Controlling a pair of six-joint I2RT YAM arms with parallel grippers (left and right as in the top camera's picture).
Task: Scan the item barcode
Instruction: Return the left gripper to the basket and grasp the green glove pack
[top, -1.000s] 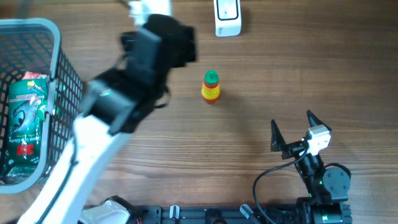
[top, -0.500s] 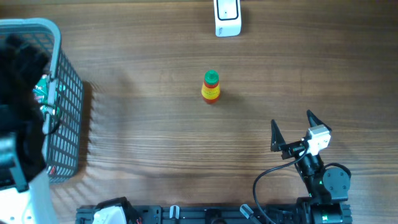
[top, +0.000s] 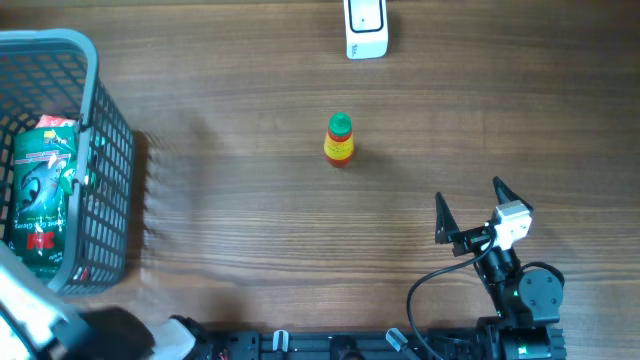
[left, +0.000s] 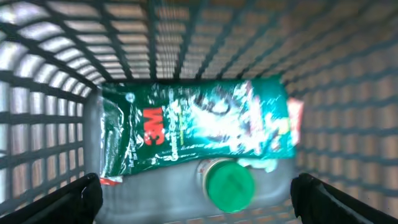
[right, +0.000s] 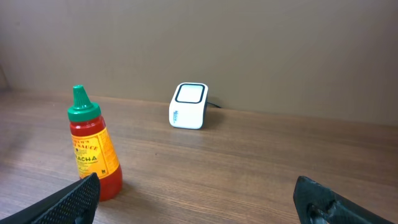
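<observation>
Evidently the crinkly green 3M plastic pouch (left: 186, 134) lies flat inside the grey mesh basket (top: 105, 140). It looks light, floppy and slippery, so pinching a sealed edge seems best. The left gripper (left: 196, 190) hangs above it, spread wide and empty, as is the right gripper (top: 468, 195).

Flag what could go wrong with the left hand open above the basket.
The green packet lies flat with a green-capped item against its edge; the left hand might pinch both or slip off the film.
The basket's mesh walls stand close; a finger could snag.
The upright sauce bottle stands near the route to the scanner and could topple.
</observation>
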